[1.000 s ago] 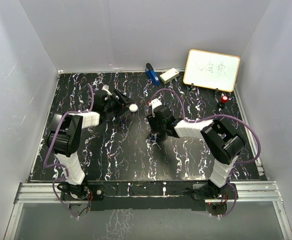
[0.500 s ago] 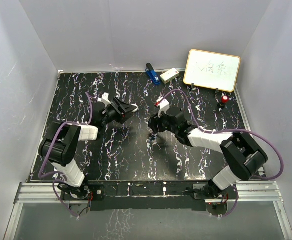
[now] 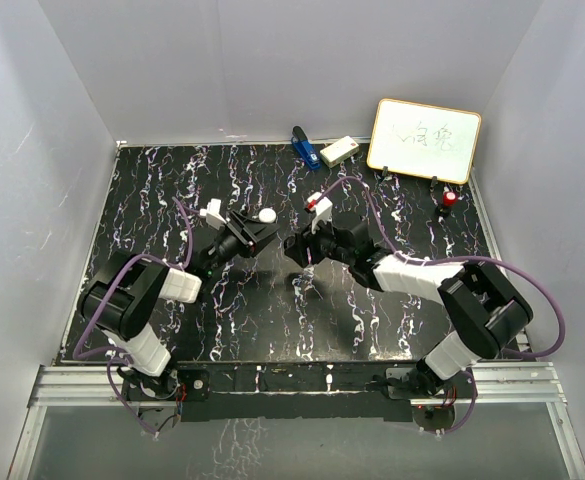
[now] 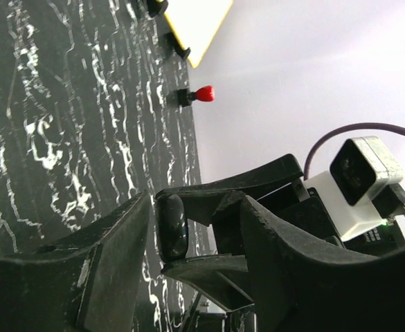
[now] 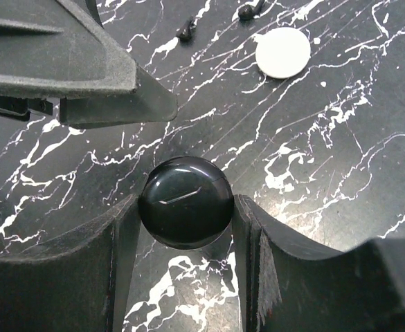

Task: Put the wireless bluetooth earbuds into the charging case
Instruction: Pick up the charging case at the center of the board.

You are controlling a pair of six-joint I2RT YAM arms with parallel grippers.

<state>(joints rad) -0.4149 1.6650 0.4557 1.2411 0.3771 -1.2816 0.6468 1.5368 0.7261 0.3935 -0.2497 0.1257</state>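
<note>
Black marbled table, overhead: a glossy slab with white veins and pale walls around it.
Left gripper: near the table's middle, pointing at the right gripper; its gap is hard to read from here.
Right gripper: just beside it, tip to tip; its load is hidden by its own fingers.
White puck: a flat round disc just past the left gripper, toward the far edge.
Far edge: a blue item and a white box; a whiteboard leans in the far right corner, with a red-capped piece near the right edge.
Left wrist, fingers: matte, grainy black, half apart with nothing pinched between them.
Charging case: glossy black, seen edge-on and partly hidden behind the right gripper's finger.
Camera block: white, boxy.
Right wrist, case: a smooth round shell clamped on both sides by the right fingers.
Left finger tip: upper left, apart from the case.
Tiny dark pieces: two of them near the puck, too small to identify.
</note>
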